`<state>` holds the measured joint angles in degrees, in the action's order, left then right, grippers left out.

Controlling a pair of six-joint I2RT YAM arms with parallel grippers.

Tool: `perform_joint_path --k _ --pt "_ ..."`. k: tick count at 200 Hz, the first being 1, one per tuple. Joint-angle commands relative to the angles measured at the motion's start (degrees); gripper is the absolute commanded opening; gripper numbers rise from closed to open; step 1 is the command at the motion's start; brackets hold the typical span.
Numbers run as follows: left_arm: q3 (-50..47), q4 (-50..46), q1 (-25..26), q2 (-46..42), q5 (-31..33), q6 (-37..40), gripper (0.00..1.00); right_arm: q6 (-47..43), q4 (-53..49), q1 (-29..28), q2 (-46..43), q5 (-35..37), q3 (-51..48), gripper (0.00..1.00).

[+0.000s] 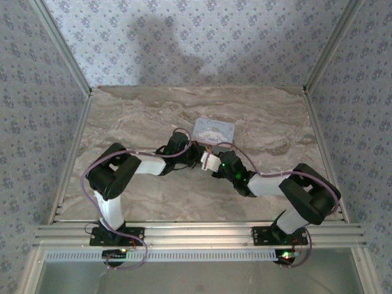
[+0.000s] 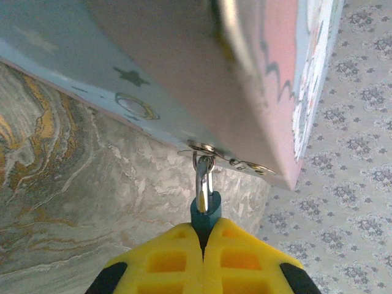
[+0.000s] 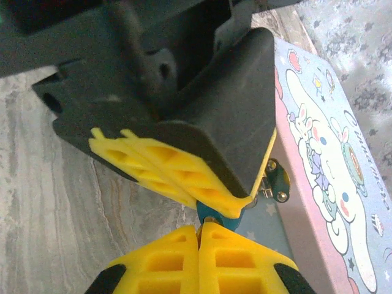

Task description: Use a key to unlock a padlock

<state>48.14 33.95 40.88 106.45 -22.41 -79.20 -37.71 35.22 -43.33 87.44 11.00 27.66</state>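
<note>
Status: lock not yet open. The left gripper [image 2: 204,231] is clenched on the blue body of the padlock [image 2: 205,211]. The shackle [image 2: 204,179] passes through the hasp [image 2: 211,149] of the tin [image 2: 184,73], which sits midway between the bench's [image 2: 67,202] side edges, nearer the far edge.

The right gripper [image 3: 199,231] is pressed shut, tips up against the lock's body. Whether a key sits between them I cannot tell.

Left to do, by my reading: seat key, turn, free shackle.

- Left wrist view: shackle and hasp, clear.
- Right wrist view: both grippers tip to tip, and the tin's cartoon lid.
- Top view: the arms meet at the tin's near edge.
</note>
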Motion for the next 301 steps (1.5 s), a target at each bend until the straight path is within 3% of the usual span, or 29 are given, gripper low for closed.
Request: perform_joint_path --k 1,38,92,130,158,211,256,301 --pt "0.56 -0.11 0.72 -2.08 -2.44 0.54 0.0 8.54 -0.23 1.06 -1.77 2.86 4.12 0.0" --pt "0.39 -0.24 0.79 -1.87 -2.26 0.62 0.0 19.54 4.89 1.49 0.67 4.98 1.96 0.0" --pt "0.47 -0.12 0.96 -1.09 -2.02 0.59 0.0 30.45 10.46 3.37 2.81 1.38 -1.33 0.0" --pt "0.69 -0.66 1.0 -0.72 -1.9 1.01 0.0 33.52 12.85 4.51 4.33 -0.9 -2.82 0.0" --pt "0.79 -3.34 0.61 -1.62 -1.29 2.79 0.22 39.39 14.04 6.54 4.53 -4.07 -3.75 0.0" --pt "-0.84 -10.27 -1.94 -6.78 0.83 7.39 0.48 54.94 14.48 11.19 4.14 -11.38 -5.72 0.0" --pt "-0.8 -16.82 -6.05 -11.13 1.56 12.16 0.59 68.06 17.76 15.17 5.7 -19.89 -7.14 0.0" --pt "6.82 -29.53 -10.11 -11.92 4.14 22.67 0.71 75.77 18.78 17.3 7.96 -24.23 -7.47 0.0"
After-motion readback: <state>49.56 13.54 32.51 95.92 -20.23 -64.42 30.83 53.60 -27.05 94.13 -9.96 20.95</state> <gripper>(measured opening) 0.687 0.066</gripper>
